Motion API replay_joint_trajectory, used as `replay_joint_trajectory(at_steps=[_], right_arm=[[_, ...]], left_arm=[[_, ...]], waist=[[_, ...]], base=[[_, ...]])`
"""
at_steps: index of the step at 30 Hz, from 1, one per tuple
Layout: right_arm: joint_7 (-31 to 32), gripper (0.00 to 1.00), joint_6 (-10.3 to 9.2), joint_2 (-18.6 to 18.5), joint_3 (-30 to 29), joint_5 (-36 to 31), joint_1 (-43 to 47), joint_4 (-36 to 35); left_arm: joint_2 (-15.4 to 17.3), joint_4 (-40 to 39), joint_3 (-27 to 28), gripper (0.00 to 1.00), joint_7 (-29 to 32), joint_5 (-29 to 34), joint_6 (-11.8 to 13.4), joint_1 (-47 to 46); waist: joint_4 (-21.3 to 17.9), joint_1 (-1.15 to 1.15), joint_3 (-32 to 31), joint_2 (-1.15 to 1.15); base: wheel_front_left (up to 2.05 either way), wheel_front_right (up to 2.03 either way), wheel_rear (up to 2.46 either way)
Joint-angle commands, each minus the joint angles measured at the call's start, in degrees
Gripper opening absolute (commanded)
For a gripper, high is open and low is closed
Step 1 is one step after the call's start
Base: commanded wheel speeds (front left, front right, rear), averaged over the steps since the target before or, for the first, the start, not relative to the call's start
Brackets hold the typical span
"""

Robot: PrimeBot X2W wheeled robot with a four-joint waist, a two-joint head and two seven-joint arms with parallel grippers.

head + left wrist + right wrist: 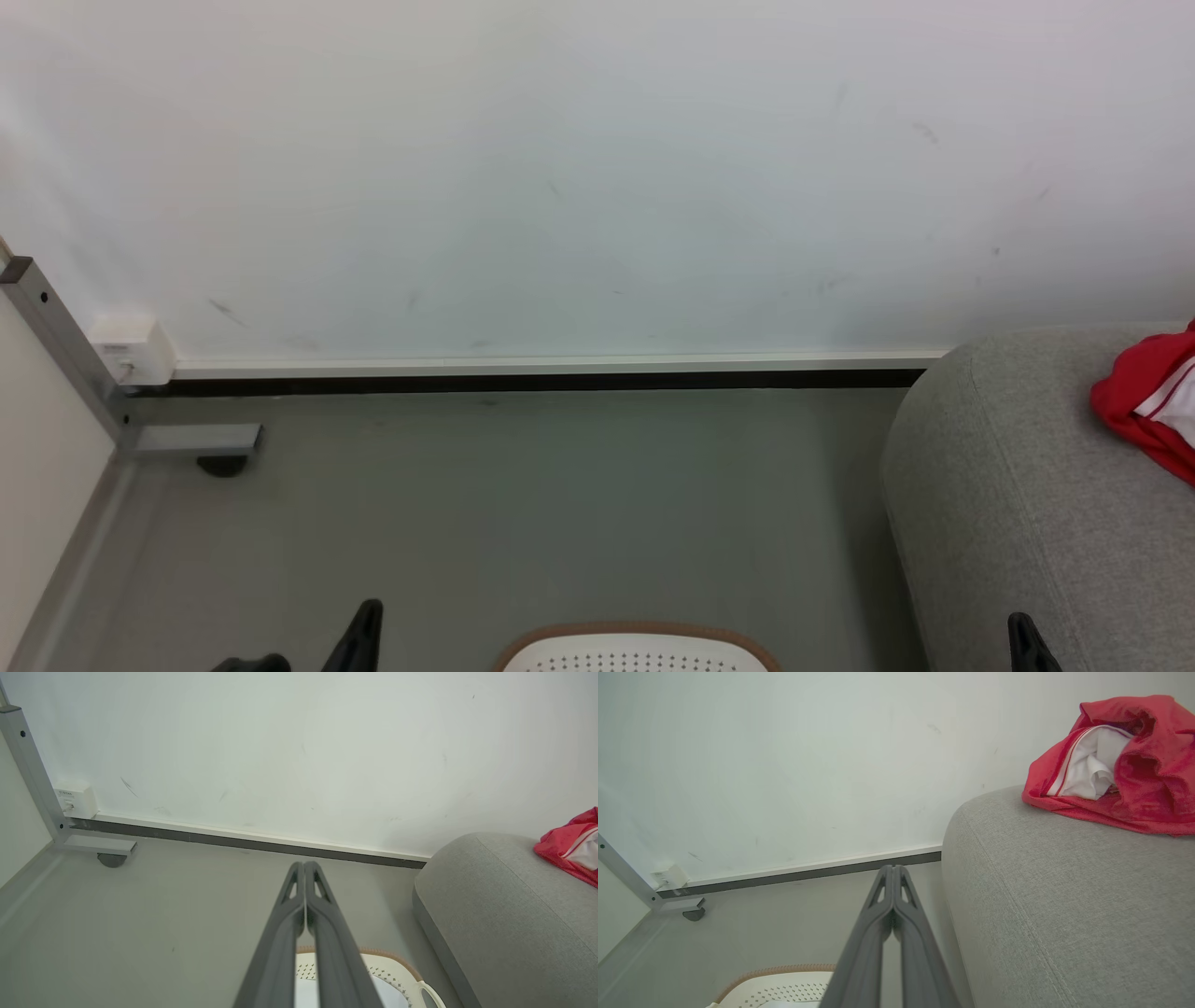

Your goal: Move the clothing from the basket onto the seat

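Note:
The red clothing (1150,401) with white stripe trim lies bunched on the light grey seat (1018,504) at the right; the right wrist view has the clothing (1125,765) on top of the seat (1064,896). The white basket (639,651) with its brown rim peeks in at the bottom centre, and something white inside it partly shows in the wrist views. My left gripper (304,864) is shut and bare, held above the floor left of the basket (397,975). My right gripper (893,868) is shut and bare, beside the seat's rounded edge. Dark fingertips (364,625) rise at the head view's bottom edge.
A white wall with a dark baseboard (541,381) runs across the back. A grey metal frame leg (65,355) with a caster foot (222,465) and a white wall box (131,347) stand at the left. Grey floor (523,504) lies between the frame and the seat.

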Motion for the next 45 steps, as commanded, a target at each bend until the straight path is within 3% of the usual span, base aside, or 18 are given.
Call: replay_joint_trajectory(at_steps=[1,18,45], right_arm=[[0.6,0.0,-0.01,-0.5,-0.3,3.3,-1.6,-0.8],[4.8,0.0,-0.03,-0.6,-1.2,19.8,-4.0,-1.4],[10.0,0.0,-0.06,-0.9,-2.4,39.9,-7.1,-1.7]], left_arm=[[0.1,-0.9,0.9,0.0,0.7,-3.1,-0.1,-1.6],[-1.1,-2.4,4.0,0.0,4.9,-19.1,0.6,-3.0],[-2.6,-3.9,7.9,0.0,10.1,-38.4,1.3,-4.9]], waist=[[0.0,0.0,0.1,-0.01],[-0.1,0.0,0.5,-0.01],[-0.2,0.0,1.2,-0.01]], base=[[0.0,0.0,0.0],[0.0,0.0,0.0],[0.0,0.0,0.0]])
